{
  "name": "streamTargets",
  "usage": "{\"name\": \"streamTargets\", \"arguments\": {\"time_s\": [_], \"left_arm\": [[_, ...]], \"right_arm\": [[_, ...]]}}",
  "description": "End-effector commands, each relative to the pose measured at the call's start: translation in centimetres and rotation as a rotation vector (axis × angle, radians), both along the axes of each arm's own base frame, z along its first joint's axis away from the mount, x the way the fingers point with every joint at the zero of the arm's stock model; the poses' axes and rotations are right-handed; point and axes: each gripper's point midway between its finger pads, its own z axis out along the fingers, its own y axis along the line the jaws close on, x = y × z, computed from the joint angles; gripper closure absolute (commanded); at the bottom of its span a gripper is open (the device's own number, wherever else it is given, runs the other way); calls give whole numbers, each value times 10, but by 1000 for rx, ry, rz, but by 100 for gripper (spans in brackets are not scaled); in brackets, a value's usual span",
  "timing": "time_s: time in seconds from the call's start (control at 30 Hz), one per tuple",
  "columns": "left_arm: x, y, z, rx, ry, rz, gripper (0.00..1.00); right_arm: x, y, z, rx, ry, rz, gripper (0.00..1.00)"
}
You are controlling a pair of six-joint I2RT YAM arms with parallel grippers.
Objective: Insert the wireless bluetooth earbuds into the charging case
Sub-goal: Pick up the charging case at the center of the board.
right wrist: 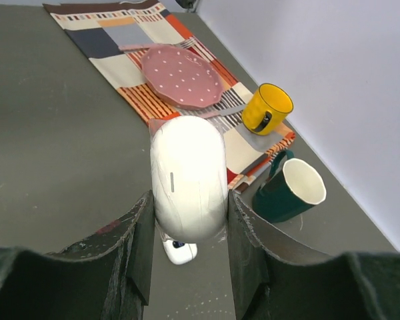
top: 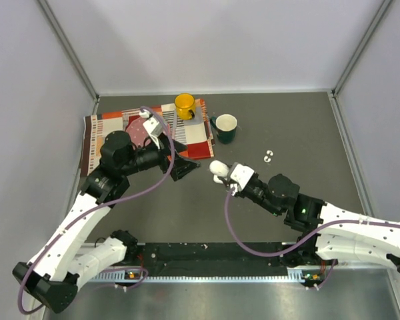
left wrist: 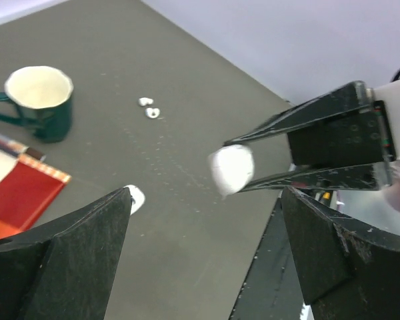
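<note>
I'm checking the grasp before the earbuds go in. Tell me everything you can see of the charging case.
The charging case is a smooth, glossy white plastic pebble, oval and rounded, with one short dark dash on its face. No open lid shows. It lies lengthwise between the right gripper's fingers, which clamp its long sides, seemingly raised off the dark table near the striped cloth's corner. A small white piece shows beneath it; contact there is unclear.

Charging case (right wrist: 189,177): smooth white oval pebble, clamped at its sides in my right gripper (right wrist: 190,200). Wireless bluetooth earbuds (top: 269,157): two tiny white pieces, side by side on the dark tabletop (top: 300,127), well apart from the case.
</note>
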Motion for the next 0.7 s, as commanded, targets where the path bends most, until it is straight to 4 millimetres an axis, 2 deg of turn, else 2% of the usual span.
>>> {"name": "streamTargets", "arguments": {"time_s": [0.0,0.47,0.67], "left_arm": [[-22,-21,28,-96,-38,-211,1],[-15,-49,-10,-65,140,-302,10],[-21,-69,-13,-69,157,-344,14]], "right_arm": [[6,-9,15,24,-53,-40,100],[7,-12,24,78,-64,-55,100],[7,-11,25,88,-61,-53,100]]}}
